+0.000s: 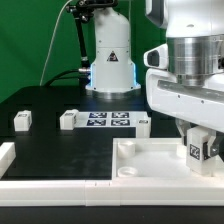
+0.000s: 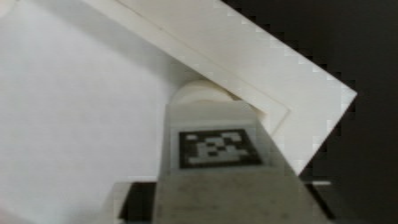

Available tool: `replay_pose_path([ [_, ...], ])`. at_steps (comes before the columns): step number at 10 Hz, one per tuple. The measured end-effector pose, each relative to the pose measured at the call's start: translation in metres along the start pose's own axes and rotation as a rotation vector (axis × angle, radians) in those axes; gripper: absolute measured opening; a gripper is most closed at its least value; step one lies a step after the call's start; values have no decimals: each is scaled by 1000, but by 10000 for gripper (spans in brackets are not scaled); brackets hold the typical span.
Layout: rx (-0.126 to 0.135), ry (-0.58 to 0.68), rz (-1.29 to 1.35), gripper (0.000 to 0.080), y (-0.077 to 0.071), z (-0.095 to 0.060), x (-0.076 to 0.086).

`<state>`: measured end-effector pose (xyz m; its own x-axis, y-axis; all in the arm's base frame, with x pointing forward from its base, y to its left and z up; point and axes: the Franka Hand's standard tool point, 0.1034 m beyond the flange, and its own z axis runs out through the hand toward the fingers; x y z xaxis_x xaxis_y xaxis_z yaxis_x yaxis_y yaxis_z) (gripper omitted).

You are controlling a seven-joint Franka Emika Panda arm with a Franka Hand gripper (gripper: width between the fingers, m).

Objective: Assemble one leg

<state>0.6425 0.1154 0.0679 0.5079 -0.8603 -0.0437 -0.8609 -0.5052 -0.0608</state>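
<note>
Exterior view: a white robot arm fills the exterior view's right side, above a black table point(image 1: 60, 150).
Gripper: the gripper point(image 1: 198, 150) points straight down and is clamped on the leg, with one finger on each side of it.
Leg: the leg point(image 1: 194, 151) is a small white block held upright between the fingers, its black-and-white tag facing the camera. It sits low over the tray, toward the exterior view's right. Whether it touches the tray cannot be told from this view.
Tray: the large white square tray point(image 1: 150, 165) with a raised rim lies at the front of the table, on the exterior view's right.
Wrist view: the leg point(image 2: 217, 147) runs away from the camera with its tag in plain sight. Its far end meets a rounded shape at a corner of the tray point(image 2: 71, 100), but the blur hides whether it is seated there.
Marker board: the marker board point(image 1: 105, 120) lies flat mid-table, behind the tray and apart from the gripper.
Loose blocks: one small white block point(image 1: 22, 120) stands alone toward the exterior view's left. A second block point(image 1: 68, 119) is just beside the board's left end, and a third block point(image 1: 143, 122) is just beside its right end.
Robot base: the white robot base point(image 1: 110, 60) stands behind the marker board.
</note>
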Motion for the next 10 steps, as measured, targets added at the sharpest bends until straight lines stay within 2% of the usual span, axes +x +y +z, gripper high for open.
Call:
replay_pose_path([
  [5, 2, -13, 301, 291, -2, 1, -5],
  [6, 3, -13, 269, 380, -2, 1, -6],
  [7, 3, -13, 226, 520, -2, 1, -6],
  [8, -4, -18, 184, 609, -2, 0, -8],
  [9, -6, -20, 75, 609, -3, 0, -10],
  [10, -4, -19, -36, 641, -4, 0, -10],
])
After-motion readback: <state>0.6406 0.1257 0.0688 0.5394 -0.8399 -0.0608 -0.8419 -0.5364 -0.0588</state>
